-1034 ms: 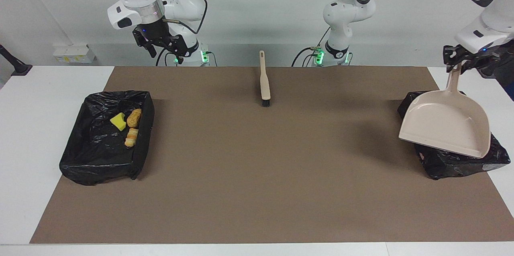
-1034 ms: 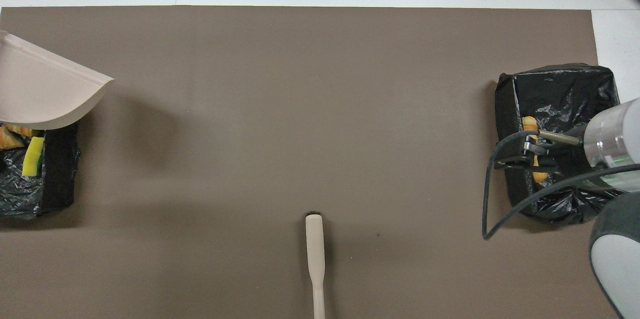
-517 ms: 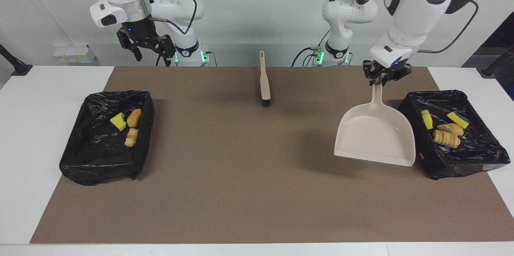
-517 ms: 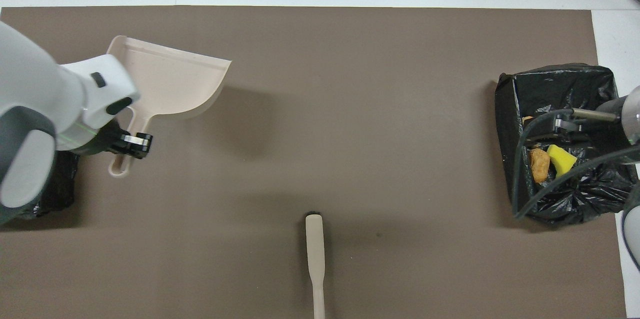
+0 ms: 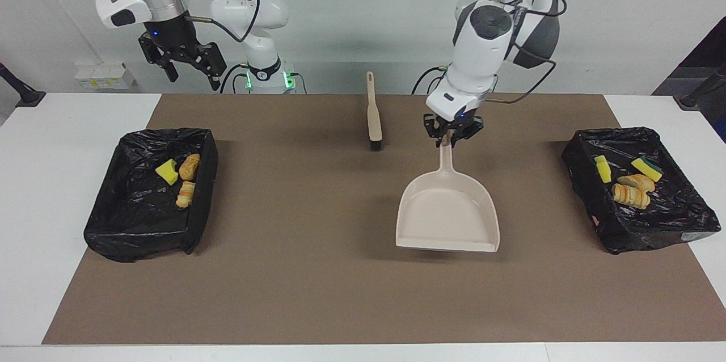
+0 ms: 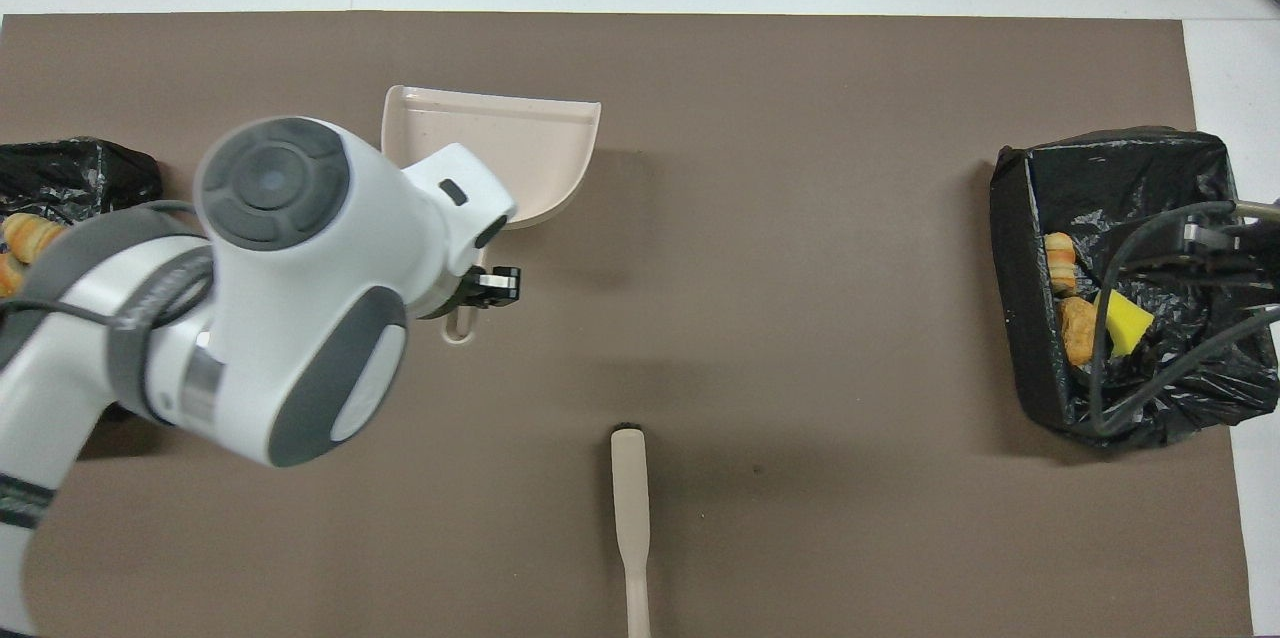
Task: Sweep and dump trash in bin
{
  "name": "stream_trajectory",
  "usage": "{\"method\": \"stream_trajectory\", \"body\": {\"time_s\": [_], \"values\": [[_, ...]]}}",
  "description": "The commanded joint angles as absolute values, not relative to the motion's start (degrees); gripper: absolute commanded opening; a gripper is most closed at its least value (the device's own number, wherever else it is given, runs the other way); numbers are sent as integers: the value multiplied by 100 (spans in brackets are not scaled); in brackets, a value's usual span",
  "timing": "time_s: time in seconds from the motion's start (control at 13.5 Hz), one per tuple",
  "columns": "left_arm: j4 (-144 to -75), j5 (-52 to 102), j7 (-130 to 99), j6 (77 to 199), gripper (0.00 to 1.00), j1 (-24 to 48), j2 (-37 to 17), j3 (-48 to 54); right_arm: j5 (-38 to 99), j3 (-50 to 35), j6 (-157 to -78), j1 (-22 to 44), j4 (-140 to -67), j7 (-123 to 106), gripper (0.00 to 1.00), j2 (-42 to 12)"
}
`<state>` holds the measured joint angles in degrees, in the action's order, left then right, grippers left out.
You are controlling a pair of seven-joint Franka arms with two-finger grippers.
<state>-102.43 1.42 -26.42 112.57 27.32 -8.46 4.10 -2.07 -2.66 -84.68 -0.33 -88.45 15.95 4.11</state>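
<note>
Gripping the dustpan by its handle, the left gripper has its jaws closed tight on it, the pan hanging over the brown mat on the desk. Two black-lined bins sit at the ends: one at the left arm's end holds four pieces of trash, the other holds three. Jaws spread wide and holding nothing, the right gripper hangs above the bin at its end. A brush lies near the robots.

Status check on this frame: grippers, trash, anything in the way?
Left gripper shut on dustpan handle over mat centre. Right gripper open, waiting. Trash in both bins. Brush lies clear.
</note>
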Motion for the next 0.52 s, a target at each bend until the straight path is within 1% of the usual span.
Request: {"method": "stream_trajectory", "body": {"time_s": [0.0,0.22,0.44], "values": [[-10204,202,-3164,11917,0,3189,-1344,281,-255,-124,-8210,17,-8395,1161,100,115],[-10370,211,-3200,12040,0,3463,-1424,281,-229,-79,-8200,44,-8358,1143,100,105],[-10678,211,-3287,12523,0,3725,-1424,281,-115,-79,-8253,18,-8402,1143,100,184]]}}
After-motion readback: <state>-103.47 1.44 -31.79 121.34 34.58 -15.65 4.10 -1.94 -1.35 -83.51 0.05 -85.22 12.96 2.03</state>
